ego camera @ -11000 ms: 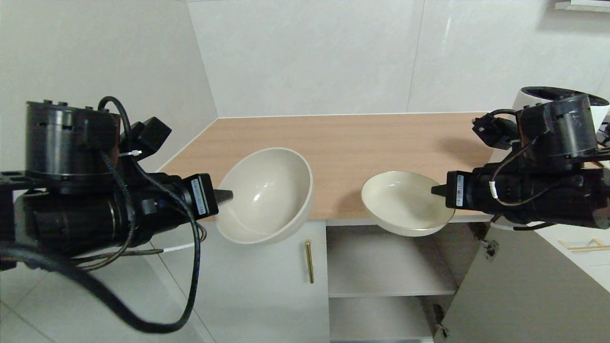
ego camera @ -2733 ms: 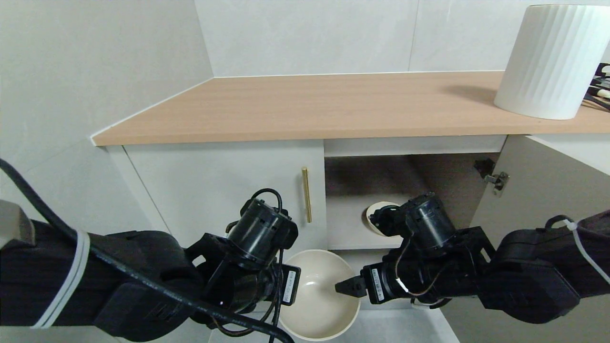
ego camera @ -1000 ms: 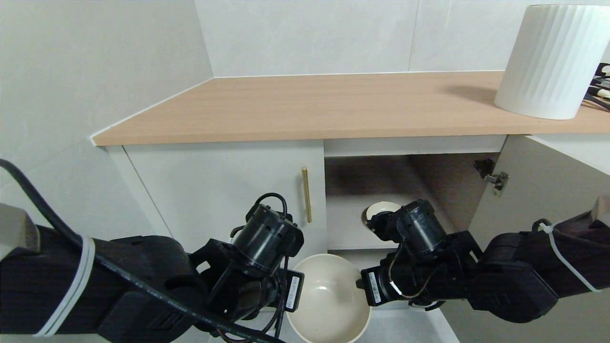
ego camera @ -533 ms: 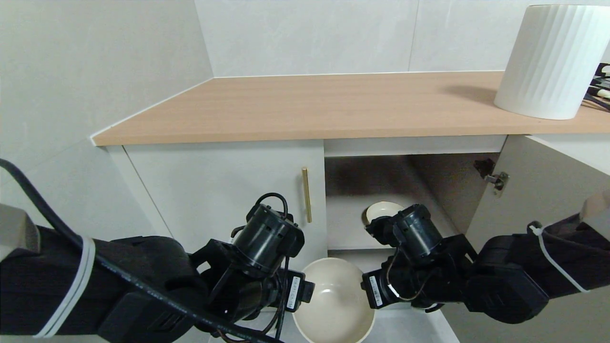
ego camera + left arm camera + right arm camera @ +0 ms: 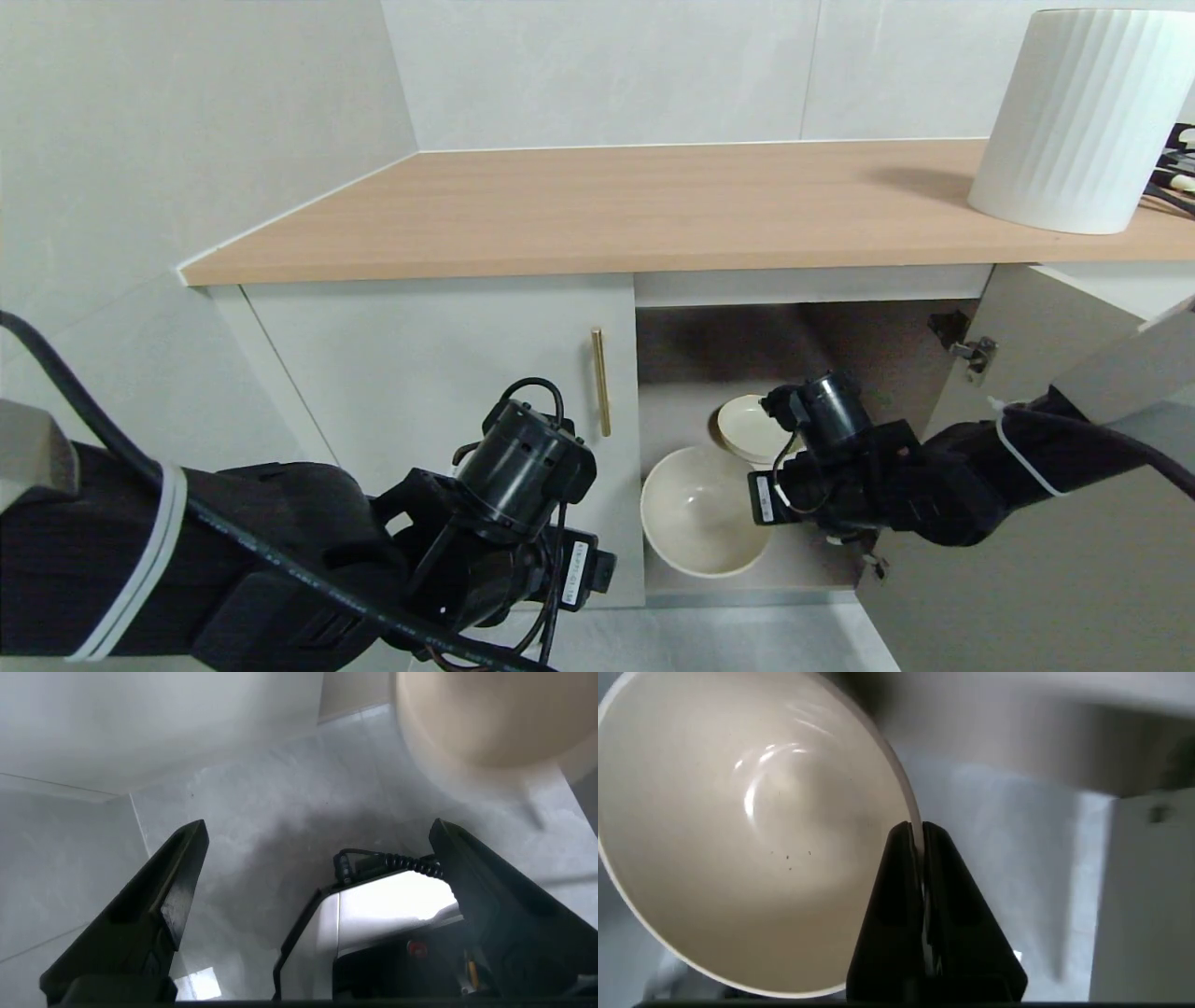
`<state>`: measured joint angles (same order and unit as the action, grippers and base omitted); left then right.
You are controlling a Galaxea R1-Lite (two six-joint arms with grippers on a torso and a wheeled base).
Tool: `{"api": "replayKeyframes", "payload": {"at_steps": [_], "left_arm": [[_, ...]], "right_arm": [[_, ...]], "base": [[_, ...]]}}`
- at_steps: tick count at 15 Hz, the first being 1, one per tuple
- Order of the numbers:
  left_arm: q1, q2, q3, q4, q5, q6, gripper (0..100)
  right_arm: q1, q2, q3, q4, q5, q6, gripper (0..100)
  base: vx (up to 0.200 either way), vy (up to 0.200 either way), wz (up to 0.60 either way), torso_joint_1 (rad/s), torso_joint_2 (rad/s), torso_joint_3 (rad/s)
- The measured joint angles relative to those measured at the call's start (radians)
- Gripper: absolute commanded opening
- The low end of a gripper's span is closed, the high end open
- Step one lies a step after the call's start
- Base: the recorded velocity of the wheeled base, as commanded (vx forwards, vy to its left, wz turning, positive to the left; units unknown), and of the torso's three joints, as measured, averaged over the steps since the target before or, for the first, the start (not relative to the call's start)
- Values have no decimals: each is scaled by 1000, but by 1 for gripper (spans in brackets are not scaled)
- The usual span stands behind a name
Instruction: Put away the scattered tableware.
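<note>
In the head view, the right gripper (image 5: 758, 499) reaches toward the open side of the cabinet (image 5: 420, 373) and pinches the rim of the big cream bowl (image 5: 700, 513). The bowl is in front of the cabinet shelf (image 5: 672, 411), mouth tipped up and outward; I cannot tell whether its base touches the shelf. Just behind it, on the shelf, lies a smaller cream dish (image 5: 747, 427). The left gripper (image 5: 602, 567) hangs low in front of the closed cabinet door, below the brass handle (image 5: 600, 383), apart from the bowl. Up on the wooden countertop (image 5: 607, 205) stands a white ribbed container (image 5: 1074, 121) at the far right.

In the left wrist view, the left gripper (image 5: 318, 835) is spread wide with nothing between its fingers, pale floor tiles beneath, and the bowl (image 5: 476, 719) off at one corner.

In the right wrist view, the right gripper (image 5: 920, 835) is closed tight on the bowl's (image 5: 757, 831) thin rim, one finger inside and one outside, the glossy inner surface facing the camera.
</note>
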<state>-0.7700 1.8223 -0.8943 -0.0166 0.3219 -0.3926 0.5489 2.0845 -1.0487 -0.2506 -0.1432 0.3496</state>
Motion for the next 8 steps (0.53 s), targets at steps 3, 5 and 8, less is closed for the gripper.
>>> {"api": "replayKeyframes", "payload": {"at_steps": [3, 5, 8], "left_arm": [[0, 0, 0, 0, 0, 0, 100], [0, 0, 0, 0, 0, 0, 100], [0, 0, 0, 0, 0, 0, 100]], "right_arm": [[-52, 53, -97, -28, -43, 159, 0], [-76, 76, -133, -31, -64, 179, 0], [-122, 123, -216, -34, -86, 285, 0]], "base": [[0, 0, 0, 0, 0, 0], [0, 0, 0, 0, 0, 0], [0, 0, 0, 0, 0, 0]]}}
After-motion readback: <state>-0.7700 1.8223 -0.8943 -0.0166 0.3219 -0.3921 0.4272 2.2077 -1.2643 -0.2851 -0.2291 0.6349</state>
